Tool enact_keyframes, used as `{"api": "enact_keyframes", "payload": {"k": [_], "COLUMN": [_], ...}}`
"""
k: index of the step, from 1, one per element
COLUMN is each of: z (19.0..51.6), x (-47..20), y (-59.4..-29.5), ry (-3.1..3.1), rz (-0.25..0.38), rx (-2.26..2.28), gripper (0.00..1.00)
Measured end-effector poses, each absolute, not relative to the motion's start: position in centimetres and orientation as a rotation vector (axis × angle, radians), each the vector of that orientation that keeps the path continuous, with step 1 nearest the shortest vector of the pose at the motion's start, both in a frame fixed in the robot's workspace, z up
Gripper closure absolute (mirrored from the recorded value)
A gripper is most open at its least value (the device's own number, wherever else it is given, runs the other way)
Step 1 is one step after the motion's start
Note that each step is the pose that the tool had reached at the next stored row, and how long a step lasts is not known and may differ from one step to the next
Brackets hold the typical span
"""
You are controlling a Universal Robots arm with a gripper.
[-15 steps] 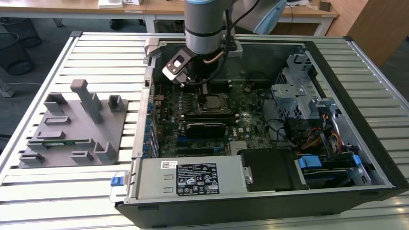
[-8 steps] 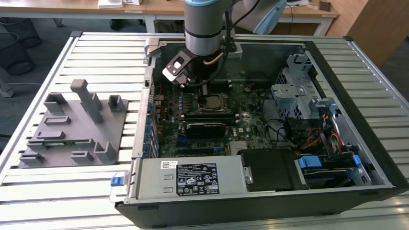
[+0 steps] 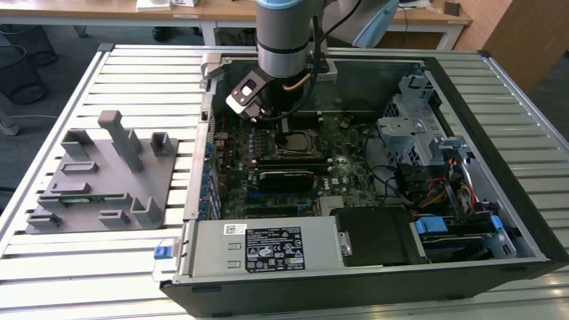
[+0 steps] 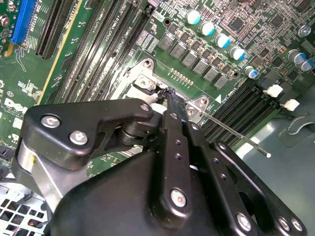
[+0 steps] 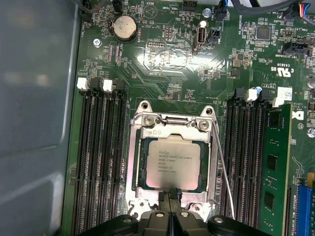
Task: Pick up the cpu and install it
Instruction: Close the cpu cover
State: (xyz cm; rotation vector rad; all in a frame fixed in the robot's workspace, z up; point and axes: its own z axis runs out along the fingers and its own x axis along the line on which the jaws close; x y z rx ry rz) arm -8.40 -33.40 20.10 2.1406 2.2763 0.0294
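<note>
The cpu (image 5: 172, 162) lies flat in the socket on the motherboard, its silver top facing up, inside the metal socket frame (image 5: 132, 162). The thin socket lever (image 5: 222, 167) runs along one side of the frame. My gripper (image 5: 171, 197) hovers at the frame's edge just beside the cpu, fingers pressed together with nothing between them. In the second wrist view the gripper (image 4: 165, 94) tips point down at the socket corner. In the exterior view the gripper (image 3: 277, 113) hangs inside the open computer case, just left of the cpu (image 3: 294, 142).
A grey parts fixture (image 3: 98, 173) stands on the slatted table at the exterior view's left. Inside the case are a power supply (image 3: 258, 248), a drive cage (image 3: 418, 127) and cables. A green memory stick (image 5: 273, 167) sits in a slot near the socket.
</note>
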Motion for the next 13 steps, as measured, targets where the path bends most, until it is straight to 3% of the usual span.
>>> {"api": "enact_keyframes", "payload": {"k": [13], "z": [21.2], "x": [-8.4], "y": [-33.4], "ry": [2.276], "rz": [0.030], "rx": [2.141], "gripper": [0.89]}}
